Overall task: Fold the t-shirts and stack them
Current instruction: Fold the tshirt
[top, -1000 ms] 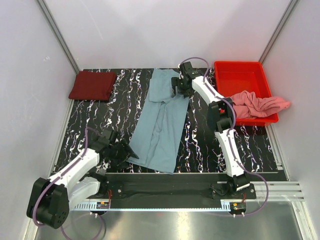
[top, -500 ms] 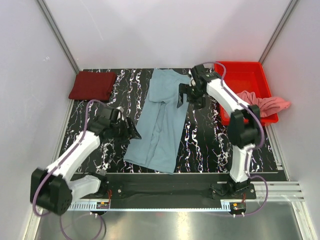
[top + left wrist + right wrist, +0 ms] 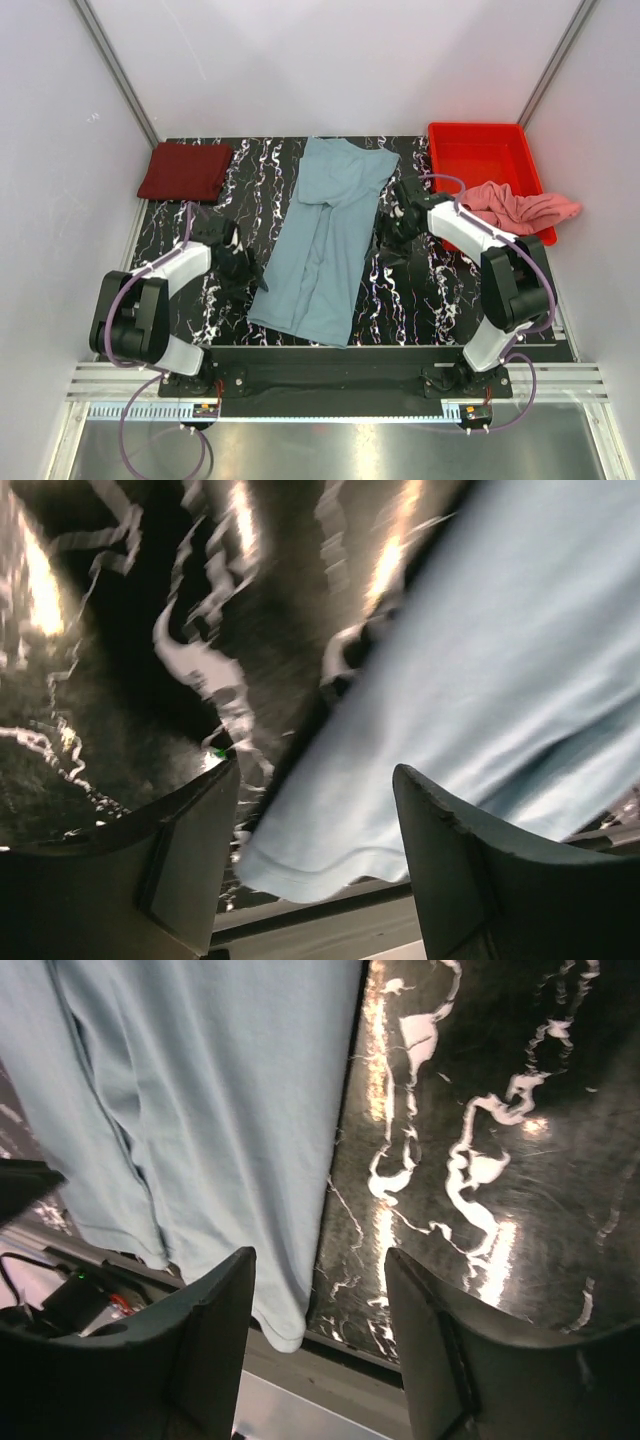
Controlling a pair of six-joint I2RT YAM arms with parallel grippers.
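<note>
The grey-blue t-shirt (image 3: 325,235) lies lengthwise down the middle of the table, folded into a long strip. My left gripper (image 3: 246,272) hovers open just off its lower left edge. In the left wrist view the shirt's hem (image 3: 330,865) shows between the empty fingers (image 3: 190,860). My right gripper (image 3: 389,228) stands open beside the strip's right edge. The right wrist view shows cloth (image 3: 200,1090) under the left finger and bare table under the right. A maroon t-shirt (image 3: 186,170) sits folded at the back left. The pink t-shirt (image 3: 520,208) hangs crumpled over the tray's right side.
A red plastic tray (image 3: 478,155) stands at the back right corner. The table is black with white veining (image 3: 440,280). A metal rail (image 3: 330,372) runs along the near edge by the arm bases. White walls close in on three sides.
My right gripper has come down from the shirt's collar end to its right edge, leaving the top spread wider to the right. My left gripper is still low near the hem corner.
</note>
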